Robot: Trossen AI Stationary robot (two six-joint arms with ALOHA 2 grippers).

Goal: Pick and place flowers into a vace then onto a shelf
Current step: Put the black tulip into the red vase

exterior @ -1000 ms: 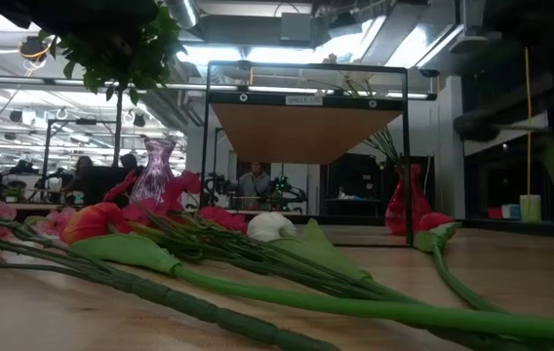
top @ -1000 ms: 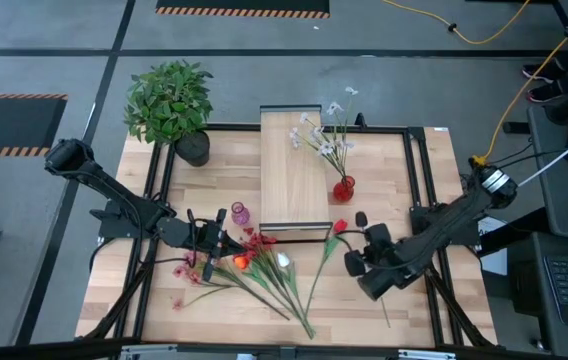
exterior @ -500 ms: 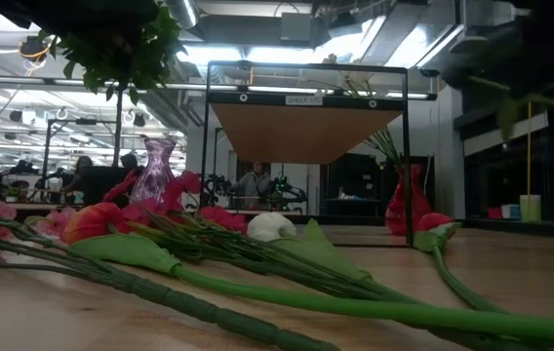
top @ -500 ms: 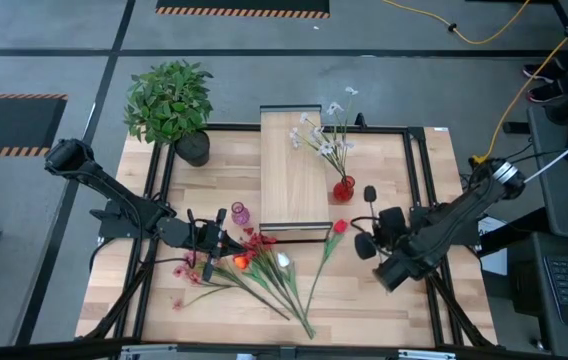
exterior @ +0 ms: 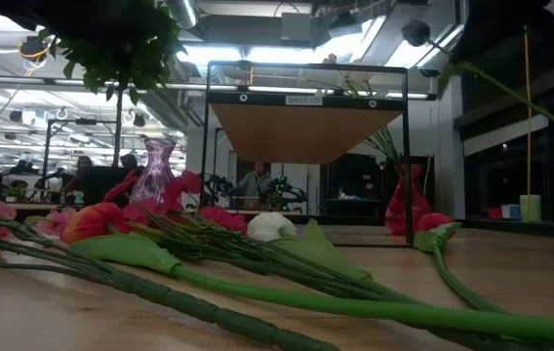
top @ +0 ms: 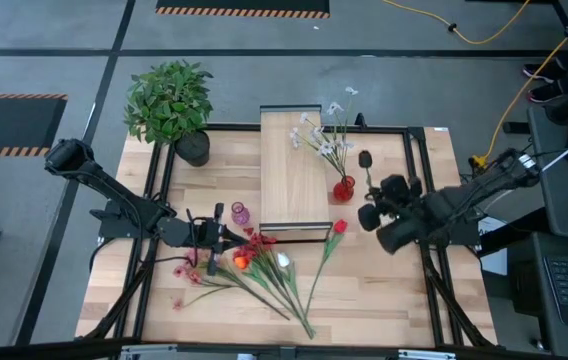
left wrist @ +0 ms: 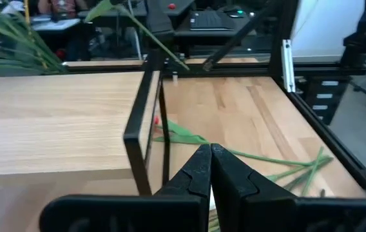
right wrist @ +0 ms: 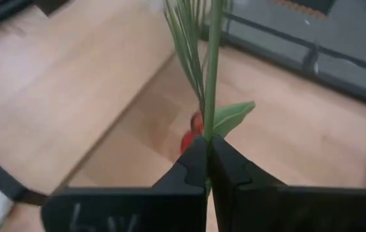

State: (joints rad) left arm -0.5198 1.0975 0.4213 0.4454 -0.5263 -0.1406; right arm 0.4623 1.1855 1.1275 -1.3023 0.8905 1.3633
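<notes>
While a green stem (right wrist: 212, 58) is gripped between its closed jaws, the right gripper (top: 366, 205) has been swung, within the last second, from the near right part of the surface (top: 384, 290) up and back to a place just beside the red vase (top: 343, 188). That vase is stood at the right edge of the shelf (top: 292, 170) and is already filled with pale blossoms (top: 322, 135). From the right wrist, the held stem is seen directly over the vase's red body, so the insertion of this flower is judged to be close, though the stem has not yet been lowered into the mouth.

Nearest the low camera, the remaining loose flowers (top: 264, 265) are left lying in a fan on the surface, red, orange, pink and one white bloom (exterior: 270, 226) among them, with a single red-headed stem (top: 326, 252) set apart to the right. The left gripper (top: 226, 238) is held over that pile with its jaws closed on nothing, unmoved over the same second. Behind it a small pink glass vase (top: 239, 214) is stood empty beside the shelf. Farther back a bushy potted plant (top: 170, 100) is placed at the surface's left corner.

A small white label (exterior: 303, 99) is fixed to the shelf's dark front edge; its wording cannot be read.
</notes>
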